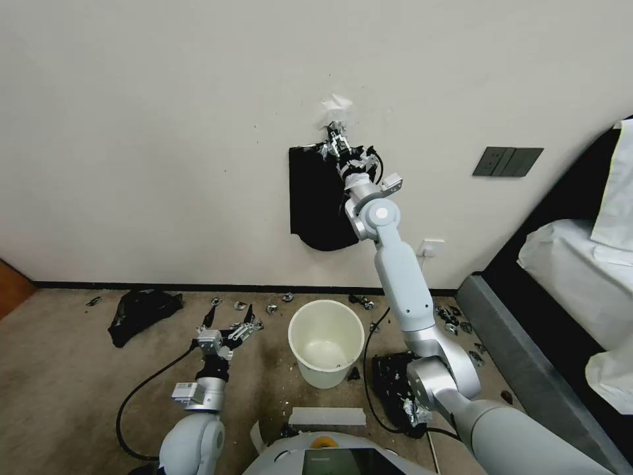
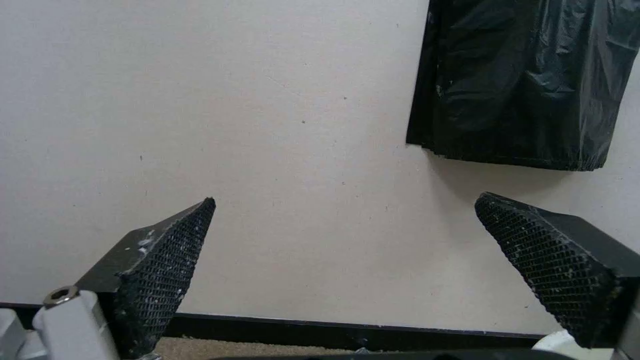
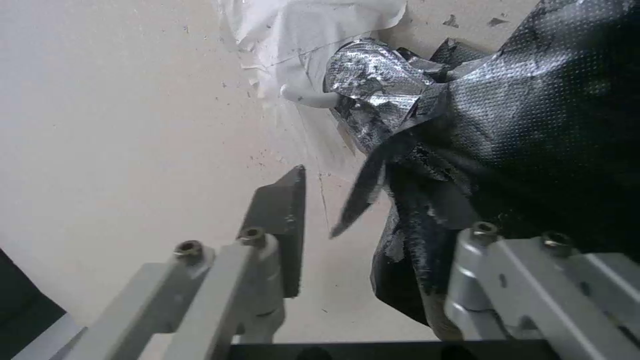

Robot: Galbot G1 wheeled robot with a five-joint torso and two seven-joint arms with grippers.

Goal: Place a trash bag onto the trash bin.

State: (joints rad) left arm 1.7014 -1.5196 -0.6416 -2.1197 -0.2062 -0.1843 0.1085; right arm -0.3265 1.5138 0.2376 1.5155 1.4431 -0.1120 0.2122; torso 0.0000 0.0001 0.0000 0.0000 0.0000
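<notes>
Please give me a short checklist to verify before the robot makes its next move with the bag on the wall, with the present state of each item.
1. Right end effector is at the top of the black bag bundle on the wall: ok.
2. Right end effector is closing on the silver-taped edge: ok.
3. Only one bag lies between its fingers: cannot tell.
4. Trash bin is upright on the carpet, mouth open: ok.
5. Bin is bare, not lined: ok.
6. Left end effector is open, low beside the bin, holding nothing: ok.

Trash bin upright on carpet, apparently empty; trash bag hangs on wall.
</notes>
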